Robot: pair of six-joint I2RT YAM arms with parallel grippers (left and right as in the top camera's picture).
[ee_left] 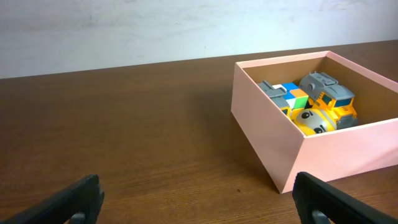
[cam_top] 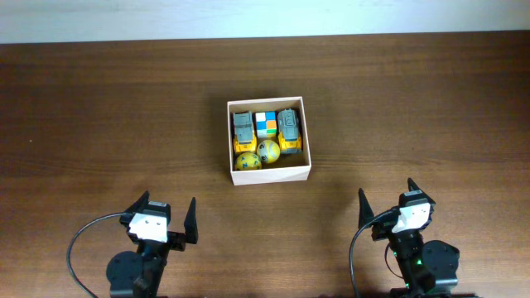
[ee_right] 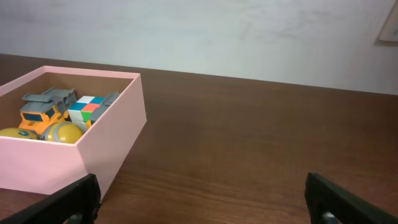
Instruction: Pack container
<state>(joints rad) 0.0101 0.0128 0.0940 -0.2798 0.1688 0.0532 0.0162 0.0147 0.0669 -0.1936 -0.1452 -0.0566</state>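
Observation:
The container [cam_top: 269, 175] is a square shallow box with pale walls at the middle of the table. It holds two yellow-and-grey toy trucks [cam_top: 243, 129] [cam_top: 289, 128], a colourful cube [cam_top: 265, 124] and two yellow balls [cam_top: 248, 161] [cam_top: 267, 151]. It also shows in the left wrist view [ee_left: 329, 152] and the right wrist view [ee_right: 56, 162]. My left gripper [cam_top: 163, 222] [ee_left: 199, 202] is open and empty near the front left. My right gripper [cam_top: 387, 205] [ee_right: 202, 199] is open and empty near the front right. Both are well short of the container.
The dark brown wooden table [cam_top: 99, 116] runs to a pale wall [cam_top: 248, 16] at the back. Black cables [cam_top: 79, 240] loop beside each arm base at the front edge.

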